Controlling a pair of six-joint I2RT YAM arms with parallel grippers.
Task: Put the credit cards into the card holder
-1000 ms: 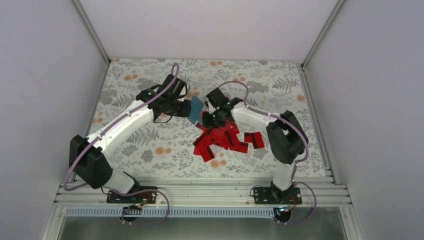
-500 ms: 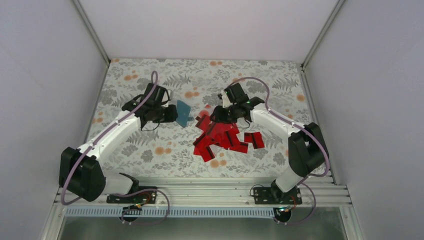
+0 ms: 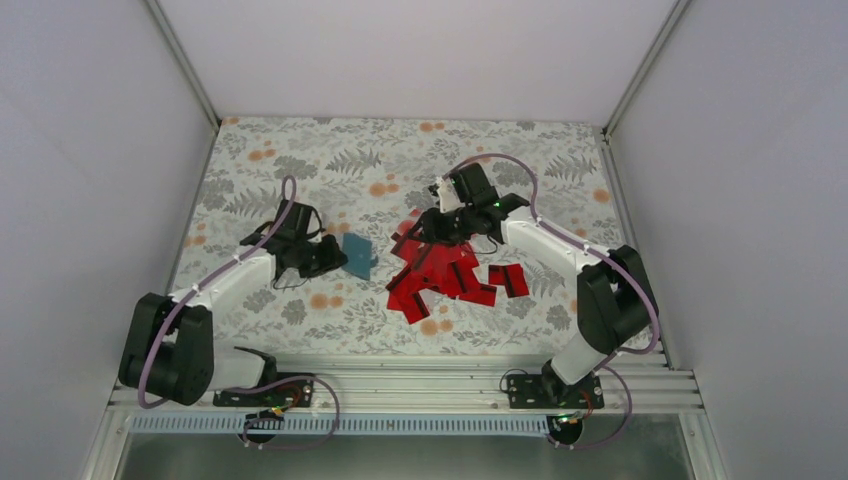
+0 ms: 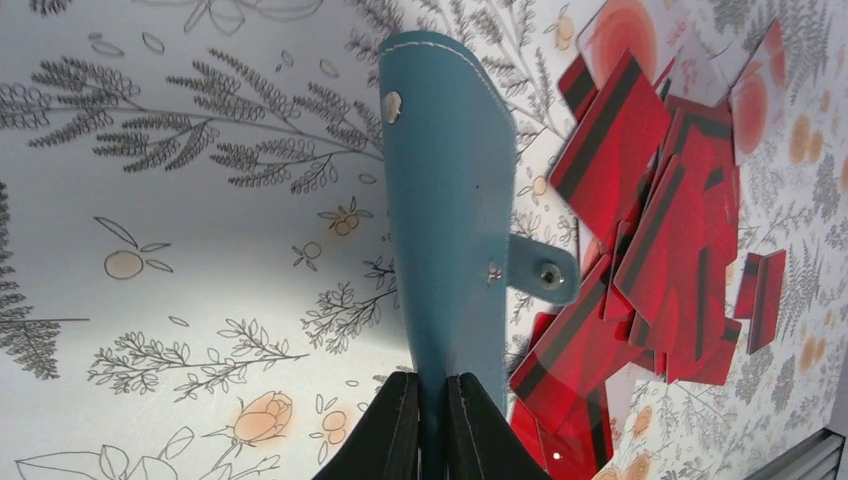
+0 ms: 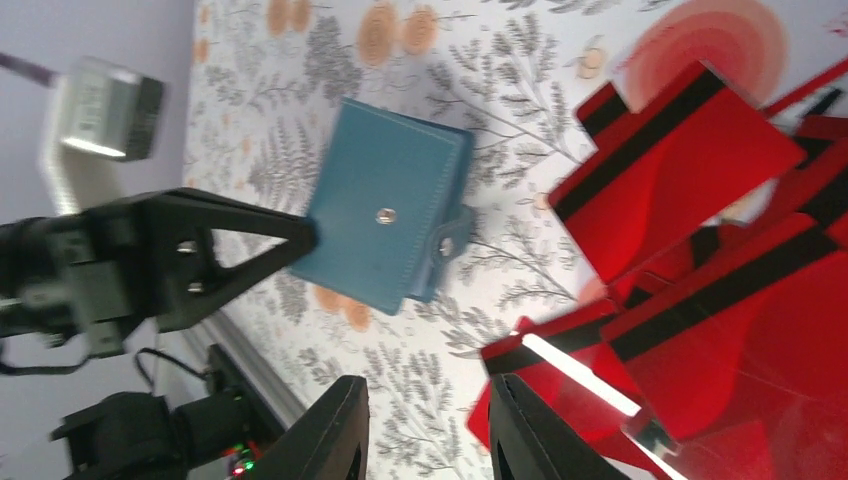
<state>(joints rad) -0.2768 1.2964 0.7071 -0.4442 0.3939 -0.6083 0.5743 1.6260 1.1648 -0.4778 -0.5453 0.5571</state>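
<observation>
A slip or swivel of the card holder (image 4: 450,200) is to be feared, since it is clamped by the left gripper (image 4: 432,388) at one narrow edge only, with most of its length left unsupported beyond the shut fingers; a push from an arriving card could turn it in that pinch. The holder is seen folded flat with its snap tab loose, so no slot is shown and a card could be stubbed against the cover. The credit cards (image 3: 440,280) are heaped across one another on the table (image 3: 300,160), so two could be lifted together, or the heap merely shoved, by a poorly placed pinch. The right gripper (image 5: 425,400) is held with its fingers apart and nothing between them, well above the far end of the heap. In the top view the holder is found left of the heap and apart from it, at the left gripper's tip; whether it rests on the table cannot be told
</observation>
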